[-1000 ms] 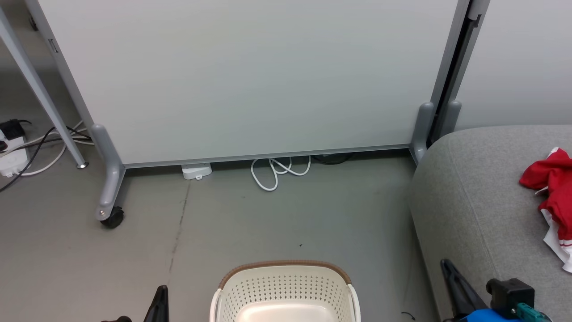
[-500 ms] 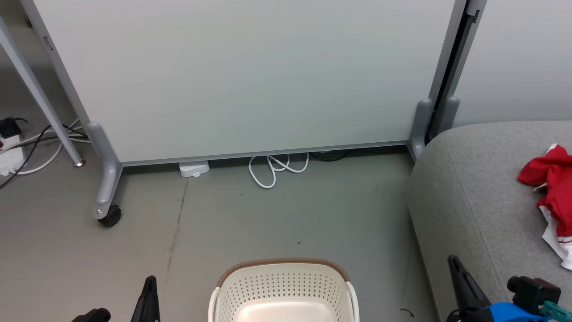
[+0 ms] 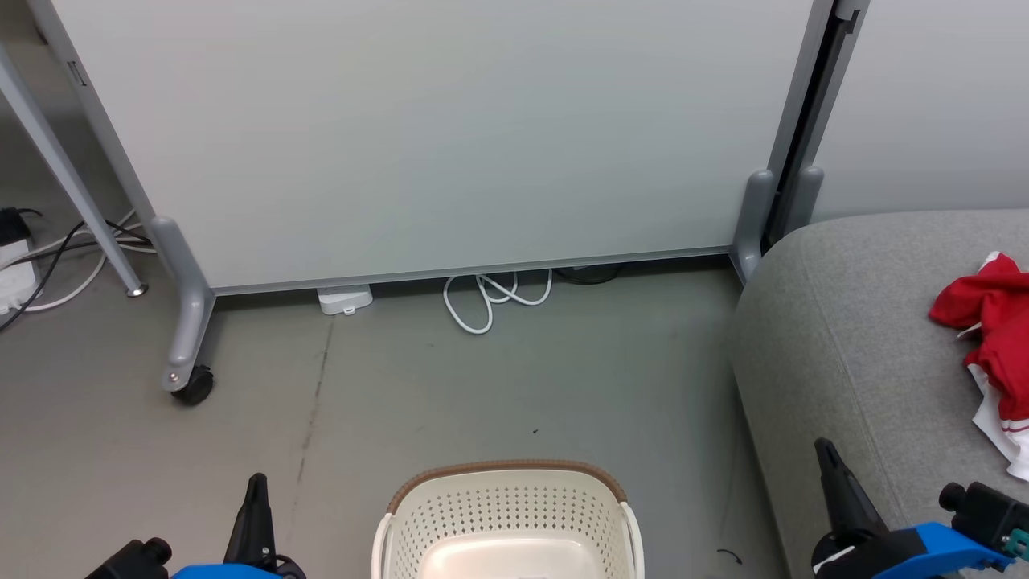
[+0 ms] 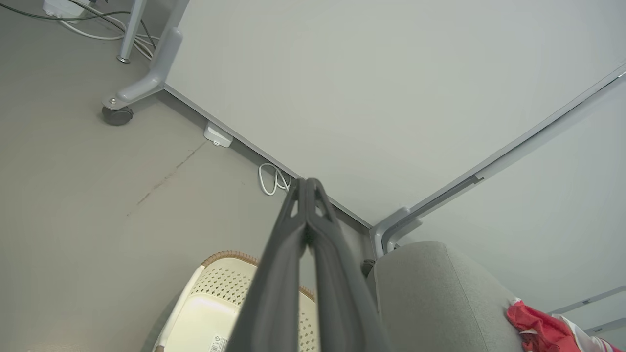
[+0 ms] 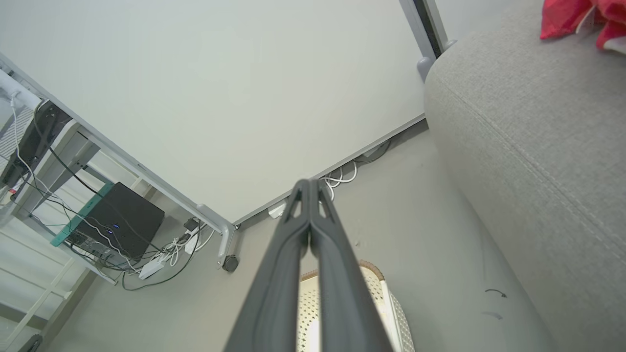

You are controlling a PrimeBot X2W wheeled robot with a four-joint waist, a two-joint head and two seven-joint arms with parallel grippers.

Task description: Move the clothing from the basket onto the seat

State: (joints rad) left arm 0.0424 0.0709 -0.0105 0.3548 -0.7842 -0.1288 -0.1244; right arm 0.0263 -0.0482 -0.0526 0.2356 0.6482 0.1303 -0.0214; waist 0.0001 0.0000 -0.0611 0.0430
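Left gripper point(image 3: 256, 482) and right gripper point(image 3: 821, 446) were pinched together, empty. Laundry basket point(image 3: 506, 468) between them looked bare; red garments point(image 3: 993, 330) lay on couch cushion point(image 3: 844, 338) right of right gripper. Best: check basket's hidden near end.

We noted a pale partition panel point(image 3: 450, 137) standing on the grey floor point(image 3: 498, 386), its black caster point(image 3: 193, 386) at left. A looped white cable point(image 3: 482, 299) and a small white box point(image 3: 344, 299) lay at its lower edge. Farther left sat a power strip point(image 3: 10, 277) with dark cords.
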